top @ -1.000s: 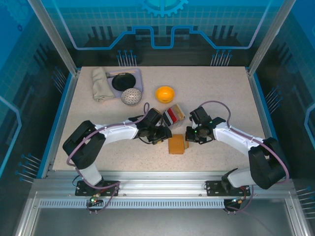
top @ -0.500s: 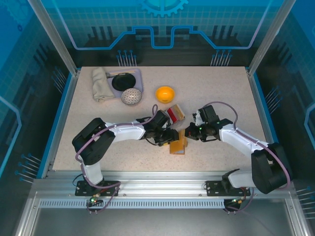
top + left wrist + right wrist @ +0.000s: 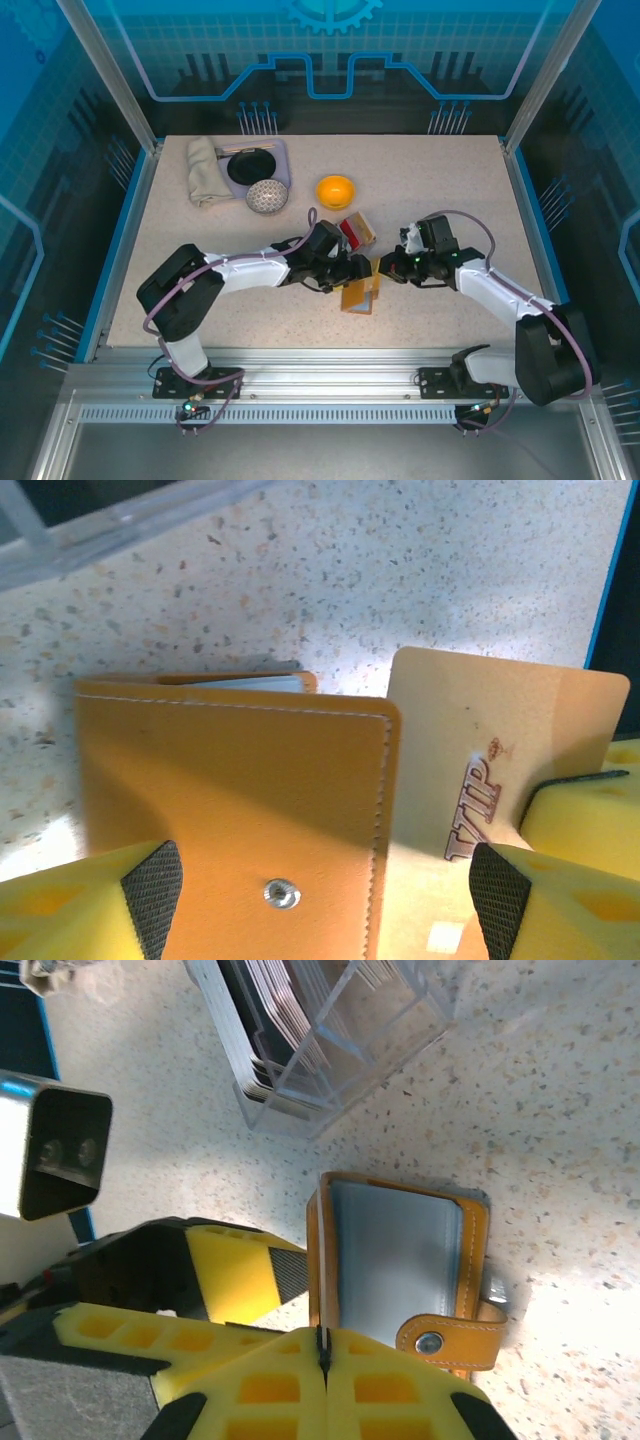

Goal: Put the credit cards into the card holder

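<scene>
Leather card holder [image 3: 360, 295]: tan-orange, standing part-open on the tabletop [image 3: 200, 260], just beside the clear slotted tray [image 3: 300, 1120].
Right hand [image 3: 322, 1345]: near the tray, fingers pressed together, pinching a beige VIP card.
Left hand [image 3: 325, 895]: fingers spread wide, the cover and the beige VIP card [image 3: 480, 740] between them.

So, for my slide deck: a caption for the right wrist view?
Right fingers pinch a card beside the open card holder, clear card tray behind.
</scene>
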Robot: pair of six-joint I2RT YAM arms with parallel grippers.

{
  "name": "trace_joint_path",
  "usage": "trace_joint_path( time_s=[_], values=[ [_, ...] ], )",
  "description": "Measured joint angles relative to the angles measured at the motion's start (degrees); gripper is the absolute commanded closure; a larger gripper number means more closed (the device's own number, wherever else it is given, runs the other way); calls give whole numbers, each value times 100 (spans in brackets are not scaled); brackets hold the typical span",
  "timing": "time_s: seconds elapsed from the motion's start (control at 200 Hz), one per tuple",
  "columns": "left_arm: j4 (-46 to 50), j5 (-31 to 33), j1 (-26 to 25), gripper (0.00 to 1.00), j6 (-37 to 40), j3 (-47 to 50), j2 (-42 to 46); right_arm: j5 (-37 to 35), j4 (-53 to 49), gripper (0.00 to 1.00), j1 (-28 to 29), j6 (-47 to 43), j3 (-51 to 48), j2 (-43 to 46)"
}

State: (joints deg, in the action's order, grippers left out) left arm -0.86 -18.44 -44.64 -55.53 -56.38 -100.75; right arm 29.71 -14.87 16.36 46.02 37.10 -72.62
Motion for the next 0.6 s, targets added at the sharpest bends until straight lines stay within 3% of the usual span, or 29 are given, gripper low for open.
trace_joint_path(
  time_s=[0.17,0.395,0.6],
  values=[
    [-103,-70,0,30,-9,2,-7,378,345,100,-111,197,-184,-7],
    [-142,-96,0,57,-114,11,-15,706,841,100,-153,470,-343,-267],
    [-186,-94,0,72,-136,31,-35,868,1139,100,-216,697,-426,-387]
  ],
)
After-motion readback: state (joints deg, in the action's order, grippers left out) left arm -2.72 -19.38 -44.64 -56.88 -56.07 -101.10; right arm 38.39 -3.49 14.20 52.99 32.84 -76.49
